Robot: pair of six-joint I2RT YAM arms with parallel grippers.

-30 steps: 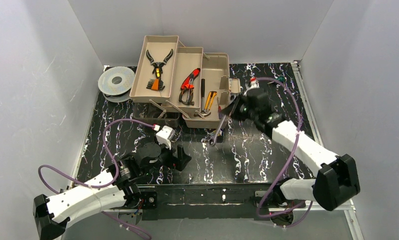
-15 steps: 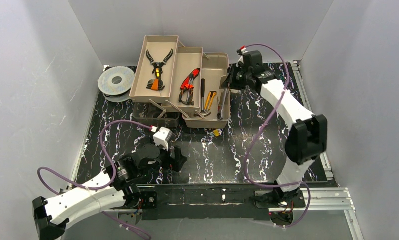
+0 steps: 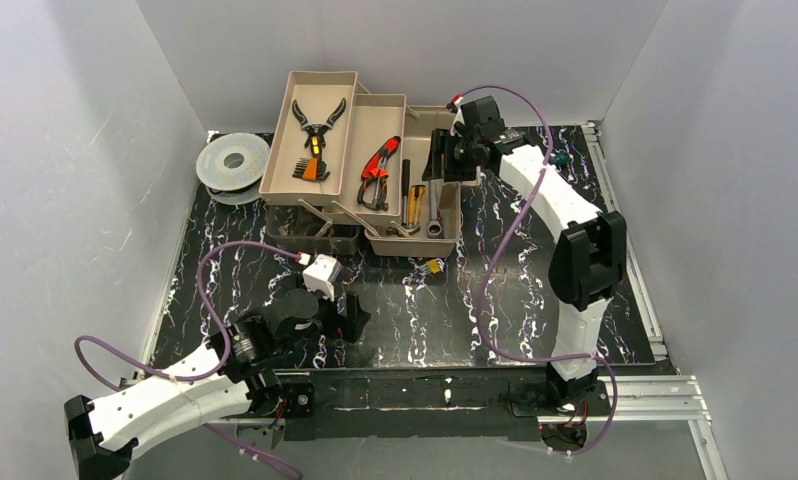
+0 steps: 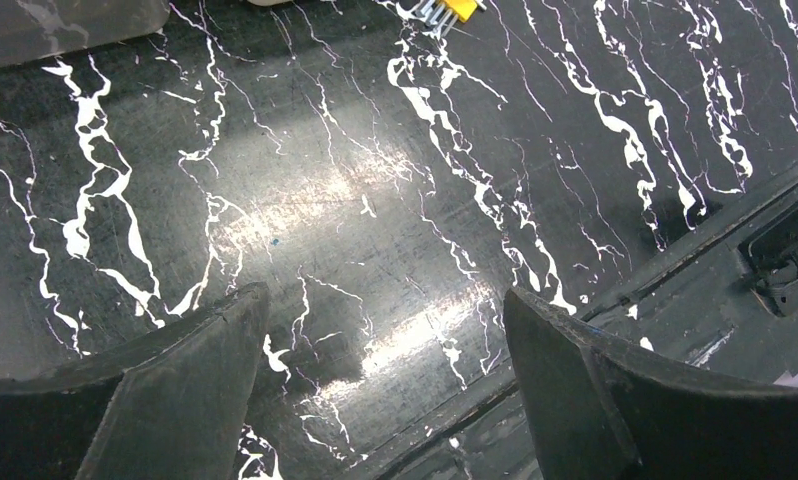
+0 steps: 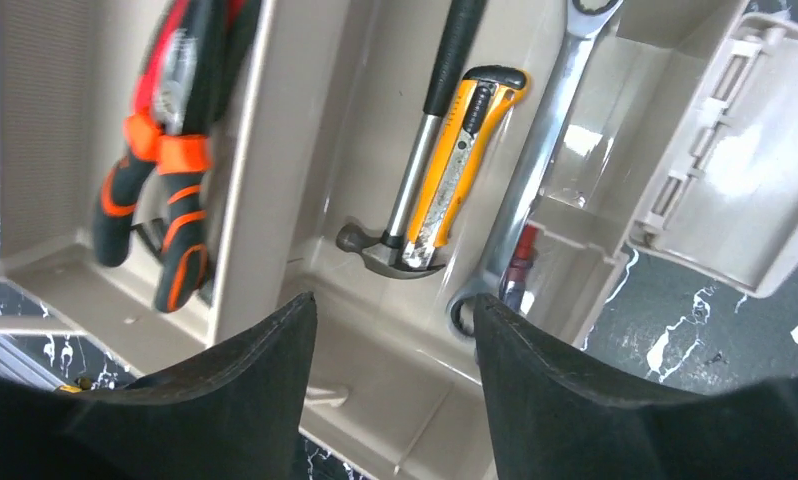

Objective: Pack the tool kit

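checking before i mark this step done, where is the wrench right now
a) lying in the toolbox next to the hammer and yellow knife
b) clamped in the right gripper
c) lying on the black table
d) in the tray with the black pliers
A: the wrench lies in the toolbox compartment beside the yellow knife and the hammer, and the right gripper above it is open and holds nothing.

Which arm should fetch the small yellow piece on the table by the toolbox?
Probably left: the left gripper, open, hangs low over the table, the yellow piece ahead in its wrist view. The right gripper is over the toolbox.
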